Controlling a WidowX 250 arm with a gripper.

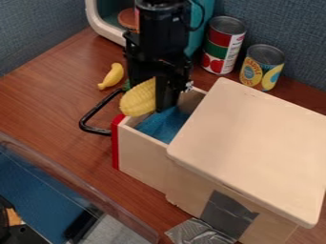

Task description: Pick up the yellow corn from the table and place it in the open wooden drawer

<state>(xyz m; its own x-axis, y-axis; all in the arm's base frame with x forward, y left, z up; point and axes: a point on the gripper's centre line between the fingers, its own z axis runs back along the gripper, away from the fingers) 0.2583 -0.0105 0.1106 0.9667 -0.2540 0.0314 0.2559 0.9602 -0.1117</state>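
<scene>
"one corn [138, 98] is in the gripper [154, 101], yes?"

"yes. the jaws are pinching it, as i see. the corn hangs tilted at the open end of the drawer [143, 159], close to its red front [115, 147]."

"how to hold it well in such a place?"

"i would keep the pinch firm, but not hard, because the corn is round and could roll in the grip. its thick end sticks out to the side, so please be careful that it does not knock the red front or catch the black handle [96, 130]. slow and steady is better, i think."

"and how many things are there?"

"i count one corn, and one banana [112, 76] on the table [51, 95], beyond the handle. there are two cans [218, 62] standing behind the box [248, 143], one taller and one shorter. the box is one, with one open drawer, and one blue cloth [162, 125] lies inside the drawer."

"also something clear in the near corner?"

"one clear tray [76, 184]. what all it holds, i cannot tell exactly."
</scene>
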